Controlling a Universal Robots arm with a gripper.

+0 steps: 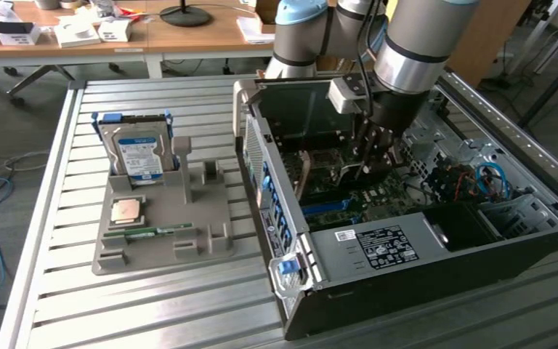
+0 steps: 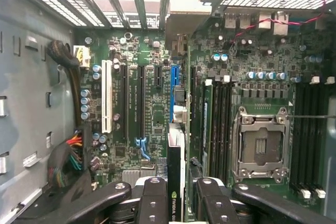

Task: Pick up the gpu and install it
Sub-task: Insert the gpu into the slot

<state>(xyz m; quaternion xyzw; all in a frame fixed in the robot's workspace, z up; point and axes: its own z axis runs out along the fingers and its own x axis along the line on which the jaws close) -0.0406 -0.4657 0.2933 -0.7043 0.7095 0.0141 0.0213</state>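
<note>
My gripper (image 1: 368, 161) reaches down into the open computer case (image 1: 405, 247), just above the motherboard. In the wrist view the gripper (image 2: 181, 203) is shut on the gpu (image 2: 175, 179), a thin dark card seen edge-on with a green logo, held between the two black fingers (image 2: 153, 199). The card runs in line with the blue expansion slot (image 2: 175, 80) on the motherboard (image 2: 136, 103) and sits over it; whether it touches the slot I cannot tell.
On the table at the exterior view's left, a grey holder (image 1: 163, 251) carries a silver hard drive (image 1: 142, 153), a processor chip (image 1: 127, 211) and a green memory stick (image 1: 148, 233). Inside the case are the processor socket (image 2: 260, 140), memory slots (image 2: 310, 140) and a cable bundle (image 2: 68, 150).
</note>
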